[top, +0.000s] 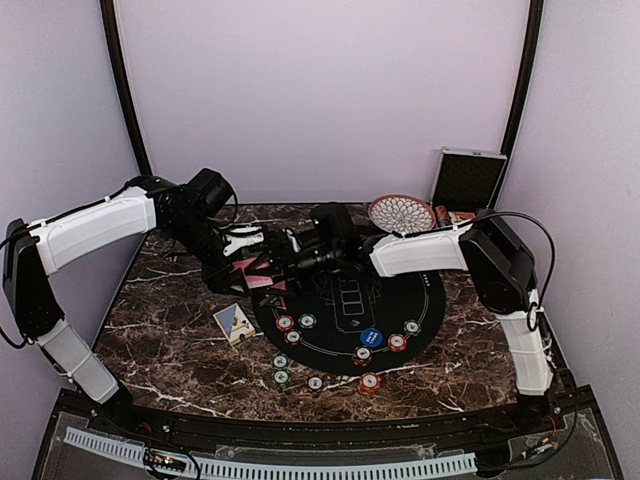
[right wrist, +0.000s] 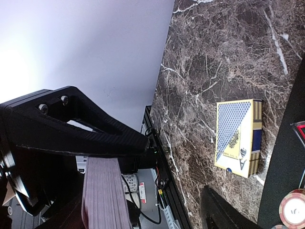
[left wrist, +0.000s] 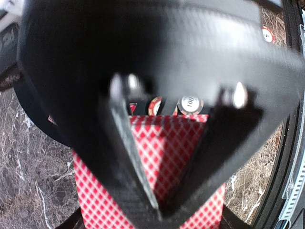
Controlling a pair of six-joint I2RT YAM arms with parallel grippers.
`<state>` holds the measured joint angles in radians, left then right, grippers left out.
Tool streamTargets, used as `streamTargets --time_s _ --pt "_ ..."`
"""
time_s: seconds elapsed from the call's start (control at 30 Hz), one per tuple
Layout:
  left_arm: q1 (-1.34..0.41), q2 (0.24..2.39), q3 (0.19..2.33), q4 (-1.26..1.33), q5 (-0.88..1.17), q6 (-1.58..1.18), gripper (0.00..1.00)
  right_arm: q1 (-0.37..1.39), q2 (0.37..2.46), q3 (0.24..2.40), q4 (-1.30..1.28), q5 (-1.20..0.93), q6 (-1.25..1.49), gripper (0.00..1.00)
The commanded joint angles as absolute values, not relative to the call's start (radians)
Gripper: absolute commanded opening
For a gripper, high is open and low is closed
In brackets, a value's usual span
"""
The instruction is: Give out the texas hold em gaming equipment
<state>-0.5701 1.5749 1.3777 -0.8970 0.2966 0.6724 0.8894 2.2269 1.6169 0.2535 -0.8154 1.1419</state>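
My left gripper [right wrist: 178, 167] holds the deck of red-backed cards [right wrist: 105, 195], gripping it by its edges above the left rim of the black mat [top: 405, 300]. As for my right gripper [top: 250, 268] [left wrist: 162, 210], I cannot tell whether a card is pinched between its tips. Red, green and white chips [top: 285, 323] [left wrist: 190, 105] lie in small groups around the mat. A blue button disc [top: 371, 337] lies on the mat. No orange disc shows.
A blue-and-yellow card box [top: 235, 322] [right wrist: 238, 138] lies on the marble left of the mat. The patterned bowl [top: 401, 213] and the open silver case [top: 468, 180] stand at the back right. Walls close in the back and both sides.
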Motion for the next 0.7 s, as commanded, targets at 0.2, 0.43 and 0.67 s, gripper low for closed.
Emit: streamTargets --time_s 0.2,0.43,0.67 --pt "-0.573 1.545 1.408 -0.908 0.321 0.673 0.00 0.850 2.156 1.522 0.204 -0.798 1.092 0.70" --pt "-0.574 1.546 1.398 -0.904 0.312 0.675 0.00 0.845 2.102 1.489 0.250 -0.810 1.116 0.58" --pt "-0.574 1.545 1.387 -0.898 0.309 0.673 0.00 0.844 2.039 1.470 0.282 -0.820 1.139 0.51"
